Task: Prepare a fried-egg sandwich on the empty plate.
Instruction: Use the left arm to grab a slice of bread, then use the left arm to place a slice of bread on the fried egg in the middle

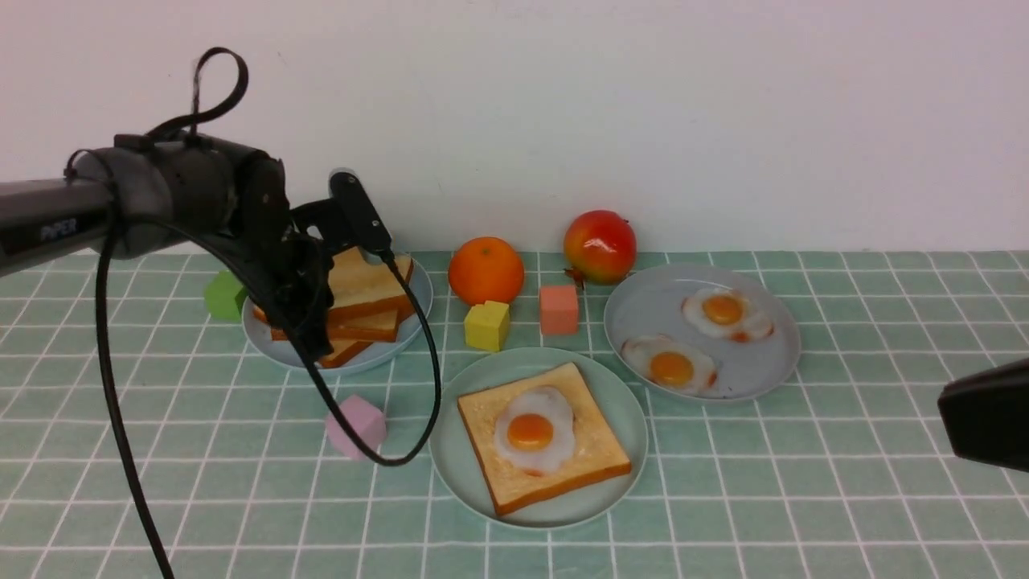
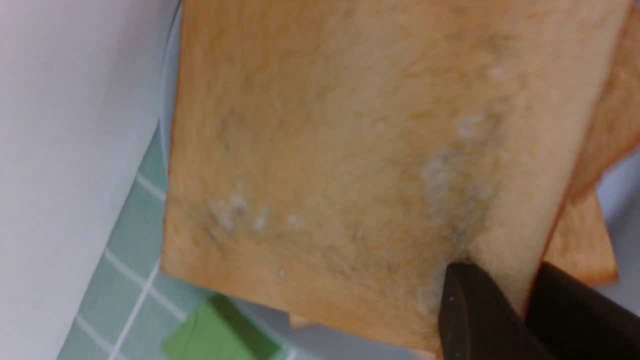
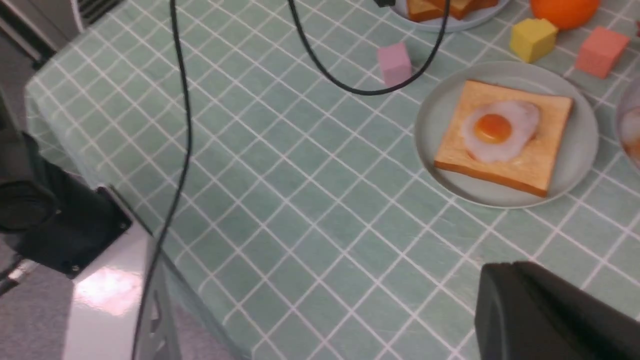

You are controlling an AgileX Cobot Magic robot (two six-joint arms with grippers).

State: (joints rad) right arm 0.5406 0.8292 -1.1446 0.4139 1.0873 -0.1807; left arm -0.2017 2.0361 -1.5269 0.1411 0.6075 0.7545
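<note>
The fried-egg sandwich [image 1: 540,438] is still topless: one golden toast square with a darker crust, white egg with an orange yolk on it, sitting on the mint-green plate [image 1: 619,402] front and center. The left gripper [image 2: 520,310] is pinching the top toast slice [image 2: 350,150] over the grey-blue plate [image 1: 386,354]. The right gripper [image 1: 985,414] barely shows, but its jaws are shut.

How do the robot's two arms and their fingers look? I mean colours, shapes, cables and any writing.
The left arm is a dark grey tube with white "PiPER" lettering, ending in a bulky black wrist. A thin black cable trails from it, and a black loop stands on top. Its fingers are matte black. Of the right arm only a blunt black end shows.
</note>
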